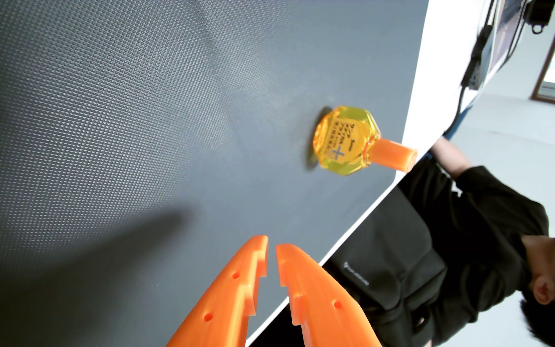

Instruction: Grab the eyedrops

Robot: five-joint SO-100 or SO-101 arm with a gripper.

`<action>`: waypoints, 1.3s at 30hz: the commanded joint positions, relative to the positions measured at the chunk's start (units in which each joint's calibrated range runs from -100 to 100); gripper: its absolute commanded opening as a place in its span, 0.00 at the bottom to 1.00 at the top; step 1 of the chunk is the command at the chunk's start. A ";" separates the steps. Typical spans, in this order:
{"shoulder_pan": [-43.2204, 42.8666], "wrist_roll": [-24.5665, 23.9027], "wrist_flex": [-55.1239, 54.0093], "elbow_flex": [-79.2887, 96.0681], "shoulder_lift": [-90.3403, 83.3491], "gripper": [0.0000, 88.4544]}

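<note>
The eyedrops (346, 140) are a small faceted yellow bottle with an orange cap (393, 158), standing on a dark grey textured mat (136, 133) near its right edge in the wrist view. My orange gripper (271, 247) enters from the bottom edge, well short of the bottle and lower in the picture. Its two toothed fingers (236, 293) stand almost together with only a narrow gap at the tips, and nothing is held between them.
The mat lies on a white table (436, 83) whose edge runs diagonally close behind the bottle. A person in a black top (469, 233) sits just beyond that edge. Cables and equipment (479, 60) hang at the upper right.
</note>
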 commanded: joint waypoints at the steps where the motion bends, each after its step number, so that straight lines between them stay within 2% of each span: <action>1: -0.02 -0.05 -0.36 -0.16 -0.34 0.01; 39: -0.02 0.10 -2.69 -0.25 -0.34 0.01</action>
